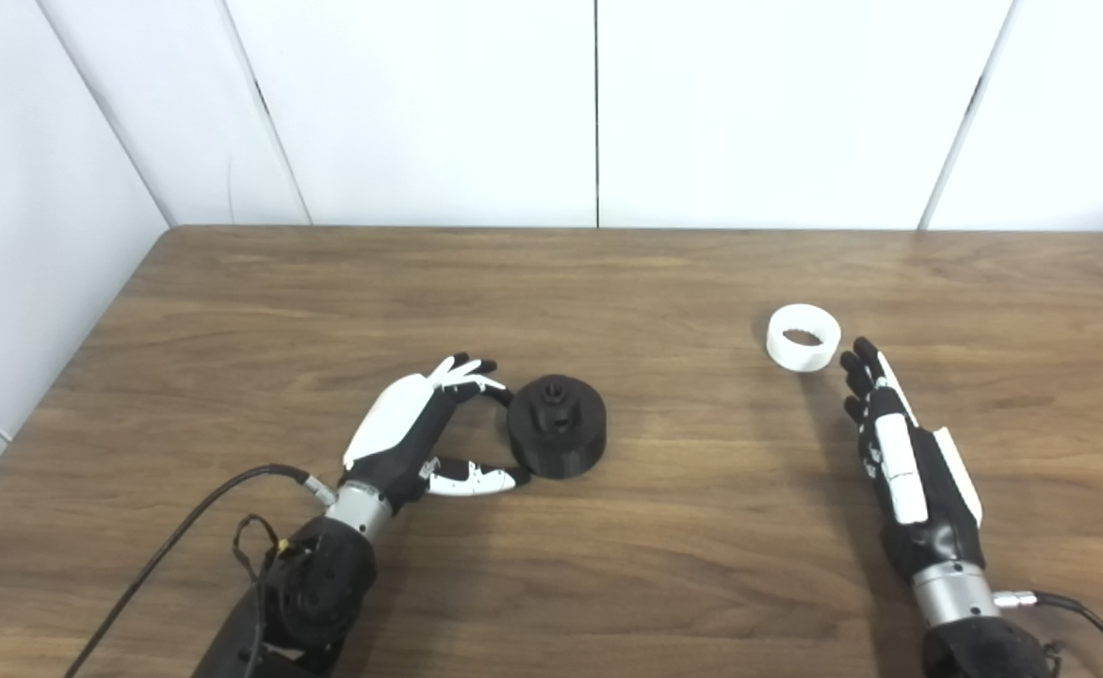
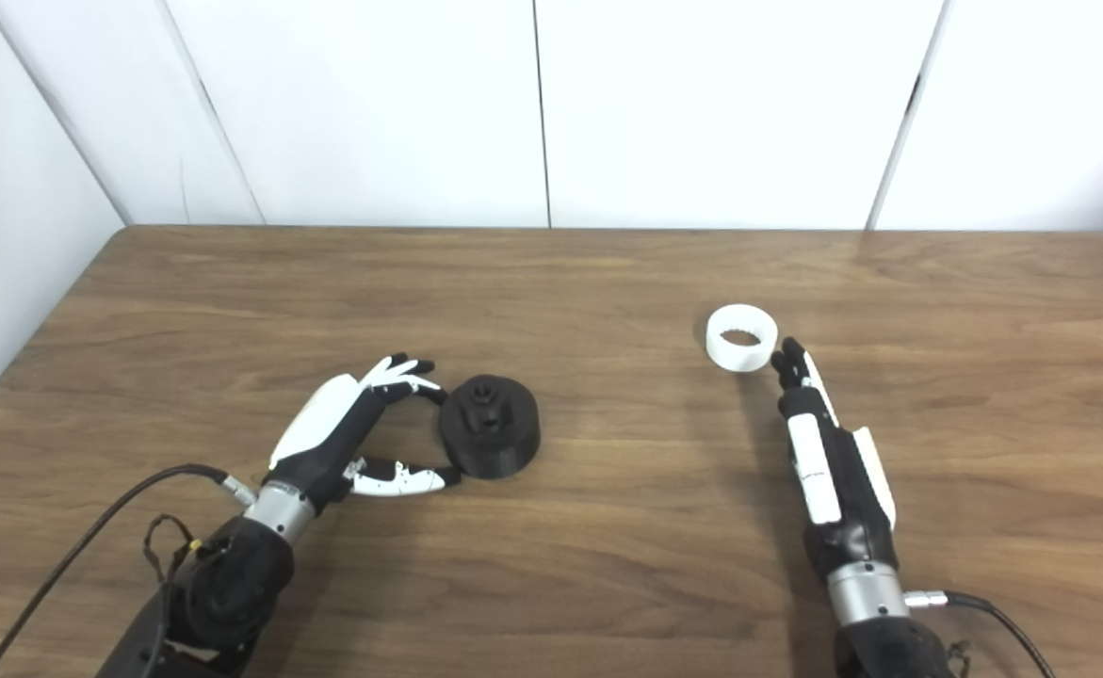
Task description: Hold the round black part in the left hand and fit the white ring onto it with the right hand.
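Note:
The round black part (image 1: 557,426) lies flat on the wooden table (image 1: 551,282), a small hub standing up in its middle. My left hand (image 1: 419,428) is just left of it, open, its fingers curved toward the part's far side and the thumb near its front side; the part rests on the table, not lifted. The white ring (image 1: 802,337) lies flat further right and back. My right hand (image 1: 900,452) lies stretched out and open just right of and in front of the ring, fingertips close to its edge, holding nothing.
White wall panels (image 1: 598,104) stand behind the table's far edge, and a white wall runs along its left edge. A black cable (image 1: 174,537) trails from my left wrist over the table's front left.

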You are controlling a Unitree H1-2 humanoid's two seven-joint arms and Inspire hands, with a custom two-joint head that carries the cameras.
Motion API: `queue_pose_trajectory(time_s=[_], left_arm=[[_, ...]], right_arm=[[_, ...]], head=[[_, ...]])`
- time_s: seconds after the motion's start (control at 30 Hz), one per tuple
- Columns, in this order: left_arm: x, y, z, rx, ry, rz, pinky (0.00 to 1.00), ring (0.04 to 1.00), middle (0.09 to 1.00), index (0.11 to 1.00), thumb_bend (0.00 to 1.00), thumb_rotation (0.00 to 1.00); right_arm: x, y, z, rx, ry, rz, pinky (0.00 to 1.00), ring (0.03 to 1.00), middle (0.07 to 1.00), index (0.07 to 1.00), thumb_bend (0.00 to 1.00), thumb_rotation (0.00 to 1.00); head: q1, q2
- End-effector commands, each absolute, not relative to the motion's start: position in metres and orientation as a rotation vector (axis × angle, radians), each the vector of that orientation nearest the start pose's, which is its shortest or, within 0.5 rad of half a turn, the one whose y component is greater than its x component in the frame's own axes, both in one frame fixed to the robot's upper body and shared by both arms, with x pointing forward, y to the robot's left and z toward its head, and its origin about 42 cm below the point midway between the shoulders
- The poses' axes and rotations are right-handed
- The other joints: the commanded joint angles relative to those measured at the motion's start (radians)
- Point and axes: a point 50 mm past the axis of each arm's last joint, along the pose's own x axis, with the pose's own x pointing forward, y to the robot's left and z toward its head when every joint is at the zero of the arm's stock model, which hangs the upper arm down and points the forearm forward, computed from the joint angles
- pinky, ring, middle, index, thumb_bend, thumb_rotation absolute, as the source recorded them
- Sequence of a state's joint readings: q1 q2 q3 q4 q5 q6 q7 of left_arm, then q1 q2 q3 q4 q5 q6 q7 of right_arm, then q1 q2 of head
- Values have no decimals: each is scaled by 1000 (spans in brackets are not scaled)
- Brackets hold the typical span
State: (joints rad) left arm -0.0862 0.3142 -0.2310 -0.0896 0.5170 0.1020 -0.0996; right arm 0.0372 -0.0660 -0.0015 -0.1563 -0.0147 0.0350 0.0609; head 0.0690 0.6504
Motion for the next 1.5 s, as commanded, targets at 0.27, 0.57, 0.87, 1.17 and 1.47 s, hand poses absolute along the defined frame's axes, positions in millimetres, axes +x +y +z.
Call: queue_pose_trajectory(time_s=[0.27,0.57,0.87,1.17,1.47], left_arm=[[287,214,132,828,-142,-331,939,993,918,662,813,242],[269,206,126,824,-158,-359,929,986,916,652,823,249],[250,205,124,804,-170,-369,930,995,912,665,816,262],[235,204,122,798,-163,-369,962,995,917,668,818,258],[244,209,128,804,-121,-369,940,1000,929,743,937,258]], right_arm=[[265,-225,120,-58,-64,50,1000,1000,970,983,628,1000],[265,-227,121,-61,-56,46,1000,1000,970,985,648,1000],[268,-231,122,-83,-78,52,1000,1000,967,985,635,1000],[268,-231,125,-108,-70,48,1000,1000,960,973,646,1000],[268,-233,124,-120,-65,49,1000,1000,951,975,641,1000]], head=[[-6,5],[-12,8],[-25,15],[-36,17],[-35,21]])
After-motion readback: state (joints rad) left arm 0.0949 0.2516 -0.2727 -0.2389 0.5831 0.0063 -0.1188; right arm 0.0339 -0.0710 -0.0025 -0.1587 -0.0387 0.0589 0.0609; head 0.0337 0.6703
